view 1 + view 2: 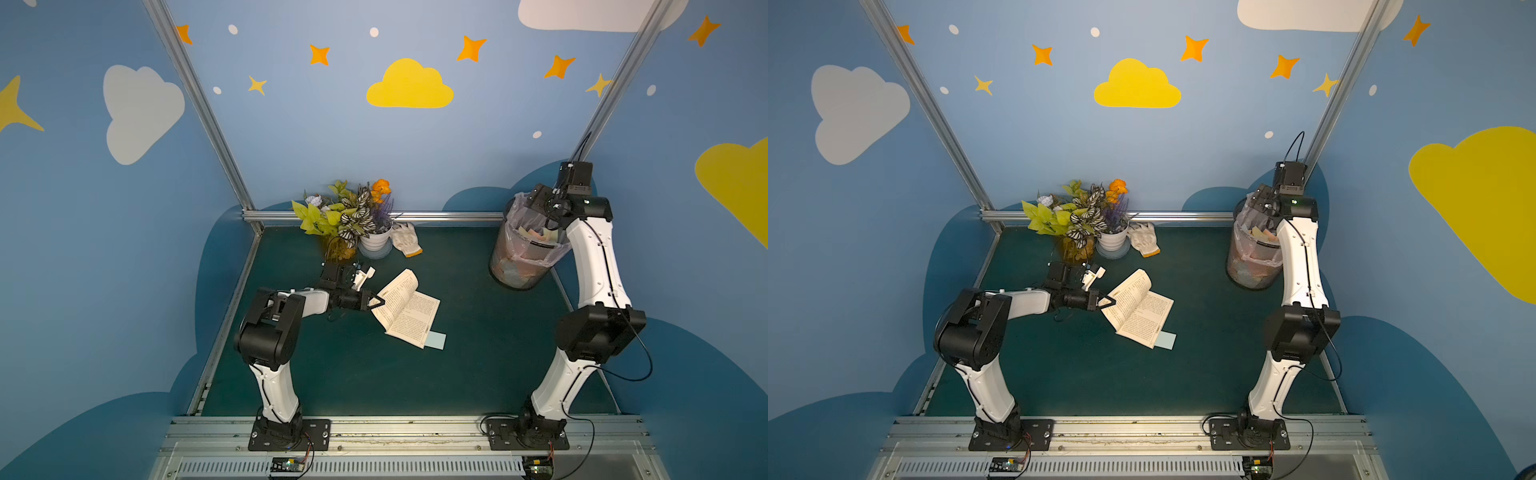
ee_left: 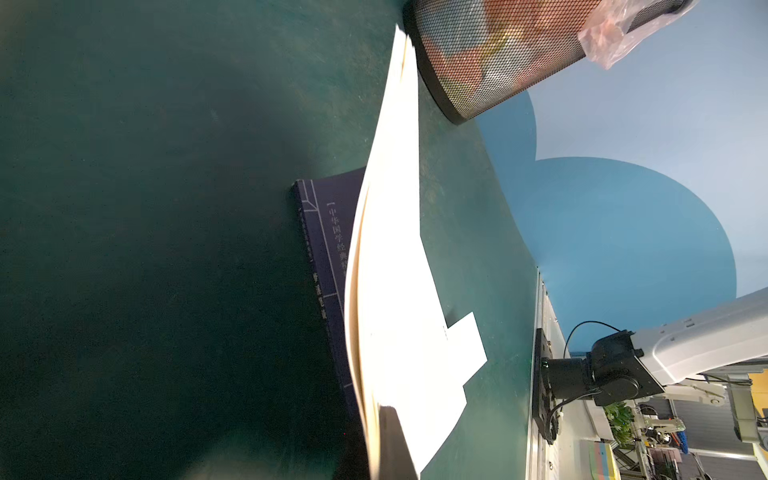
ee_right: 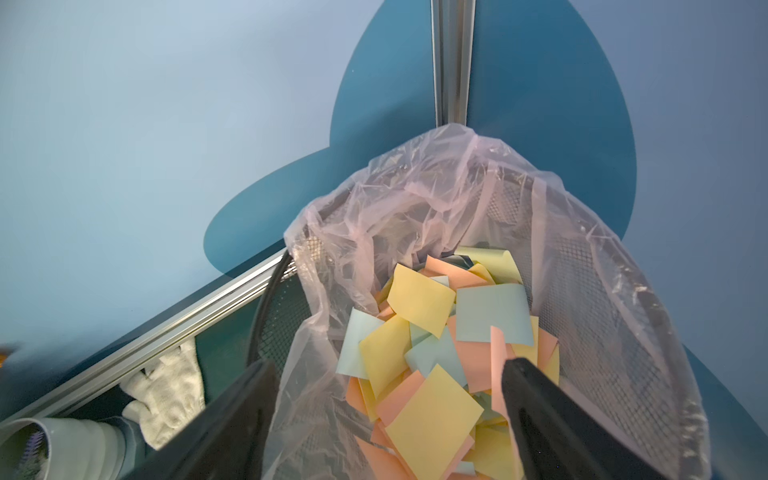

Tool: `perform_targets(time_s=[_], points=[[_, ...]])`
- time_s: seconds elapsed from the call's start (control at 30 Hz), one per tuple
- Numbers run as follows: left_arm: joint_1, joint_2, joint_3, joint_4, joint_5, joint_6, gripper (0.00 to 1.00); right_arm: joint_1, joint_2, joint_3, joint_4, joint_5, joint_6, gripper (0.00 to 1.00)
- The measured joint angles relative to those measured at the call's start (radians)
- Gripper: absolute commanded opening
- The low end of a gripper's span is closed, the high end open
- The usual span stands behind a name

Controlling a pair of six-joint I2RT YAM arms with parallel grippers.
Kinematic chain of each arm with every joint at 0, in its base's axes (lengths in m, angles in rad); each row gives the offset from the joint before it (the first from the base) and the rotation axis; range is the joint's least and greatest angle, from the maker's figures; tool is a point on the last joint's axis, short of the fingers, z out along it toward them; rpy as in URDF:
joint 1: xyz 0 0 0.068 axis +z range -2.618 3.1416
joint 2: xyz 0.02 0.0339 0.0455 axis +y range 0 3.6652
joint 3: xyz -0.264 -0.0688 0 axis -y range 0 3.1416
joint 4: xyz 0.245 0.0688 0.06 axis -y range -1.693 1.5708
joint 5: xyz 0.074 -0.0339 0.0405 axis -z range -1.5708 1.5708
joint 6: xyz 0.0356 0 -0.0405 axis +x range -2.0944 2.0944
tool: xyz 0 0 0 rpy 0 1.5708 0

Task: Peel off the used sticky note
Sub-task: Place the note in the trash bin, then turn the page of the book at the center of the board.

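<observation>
The left claw [image 1: 377, 301] pinches the open book [image 1: 409, 309] mid-worktop [image 1: 332, 374]. A blue sticky note [image 1: 437, 340] pokes from its near side. The right claw [image 3: 386, 365] hangs wide open over the bin [image 1: 515, 270] in the far right corner.

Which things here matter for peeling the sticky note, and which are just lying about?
In the job: blue sticky note at the corner of the open book; left hand, shut, at its pages; mesh wastebasket holding discarded notes; right hand, open above it.
Lying about: potted flowers; white work glove.
</observation>
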Motion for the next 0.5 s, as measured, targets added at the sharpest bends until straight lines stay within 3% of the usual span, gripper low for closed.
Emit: perform_targets(time_s=[0.23,0.5], points=[[0.000,0.000,0.001,-0.002,0.000,0.000,0.03,0.002,0.000,0.036,-0.020,-0.101,-0.001,0.90],[0.000,0.000,0.001,-0.003,0.000,0.000,0.03,0.058,-0.063,-0.055,-0.025,-0.338,0.074,0.89]])
